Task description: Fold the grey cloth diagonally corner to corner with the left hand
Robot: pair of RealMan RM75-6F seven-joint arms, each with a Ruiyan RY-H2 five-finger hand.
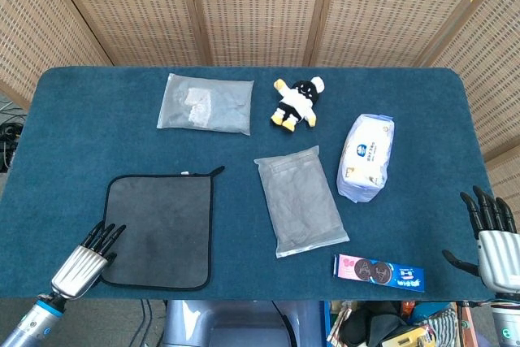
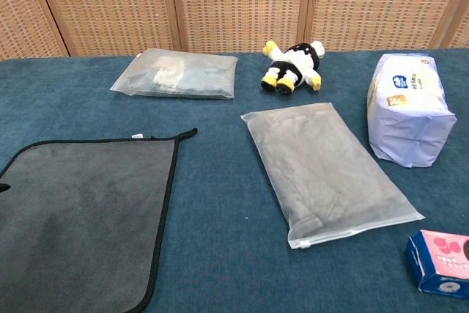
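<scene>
The grey cloth (image 1: pixel 159 229) with black edging lies flat and unfolded on the blue table, front left; in the chest view the grey cloth (image 2: pixel 80 218) fills the lower left. My left hand (image 1: pixel 88 256) is at the cloth's near left corner, fingers spread and pointing up toward it, fingertips at its edge, holding nothing. A dark fingertip shows at the far left edge of the chest view. My right hand (image 1: pixel 492 237) hangs off the table's front right, fingers apart and empty.
A clear bag (image 1: pixel 298 200) lies right of the cloth. Another clear bag (image 1: pixel 205 104) and a plush toy (image 1: pixel 297 103) sit at the back. A wipes pack (image 1: pixel 366 157) is at the right, a cookie box (image 1: pixel 379 272) near the front edge.
</scene>
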